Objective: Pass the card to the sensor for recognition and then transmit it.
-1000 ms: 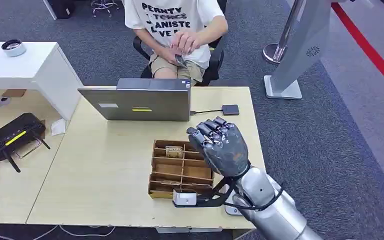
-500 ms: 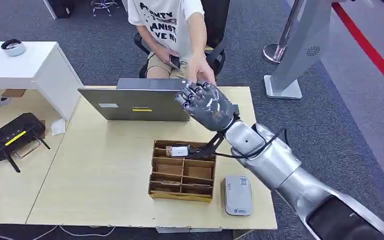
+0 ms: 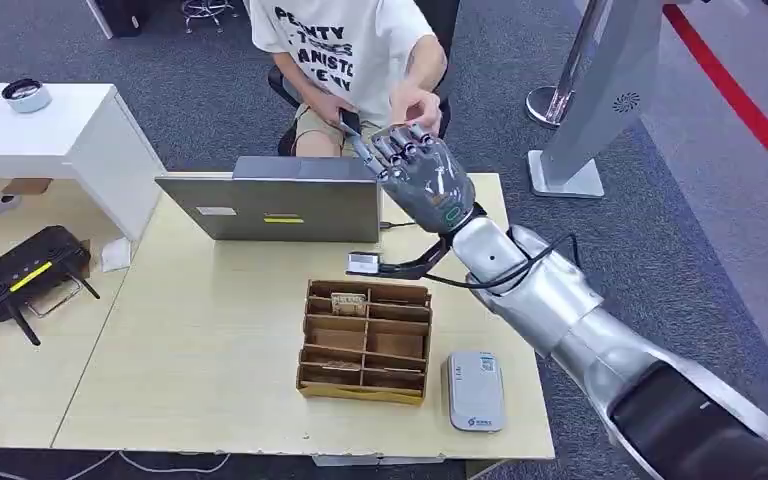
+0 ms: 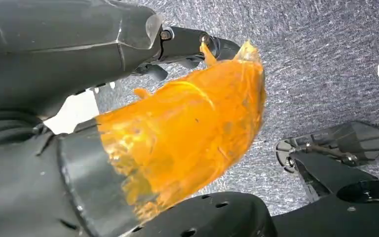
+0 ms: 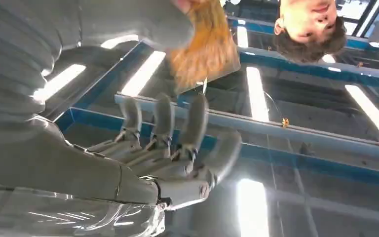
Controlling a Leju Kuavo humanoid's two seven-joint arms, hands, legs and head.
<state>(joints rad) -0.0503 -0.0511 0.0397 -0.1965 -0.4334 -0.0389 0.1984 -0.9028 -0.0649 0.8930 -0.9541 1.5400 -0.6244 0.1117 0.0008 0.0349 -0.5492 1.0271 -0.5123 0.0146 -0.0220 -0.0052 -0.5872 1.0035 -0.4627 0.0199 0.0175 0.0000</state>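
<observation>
The card (image 5: 206,47), a blurred tan-orange rectangle in the right wrist view, sits just past the fingertips (image 5: 200,106) of the right hand (image 3: 422,175), with one edge against the thick grey thumb (image 5: 143,22) and a person's fingertip (image 5: 187,5) touching its far end. The fingers are only partly opened, still clearly bent and slightly apart. The blur makes it impossible to tell whether the thumb is pinching the card or only lying beside it. In the head view the hand is raised beyond the far edge of the table (image 3: 210,330), and the person's hand (image 3: 415,105) is right at its fingertips. The seated person's other hand holds a phone (image 3: 350,122) just to the left of the fingers. Behind the fingers, toward the robot, an open laptop (image 3: 280,200) stands near the table's far edge. Further back lies a wooden divided box (image 3: 365,340), and beside it, well apart from the fingers, the grey card sensor (image 3: 475,390). The left hand (image 4: 79,44) shows as dark shapes in the left wrist view, and the set of its fingers cannot be made out.
</observation>
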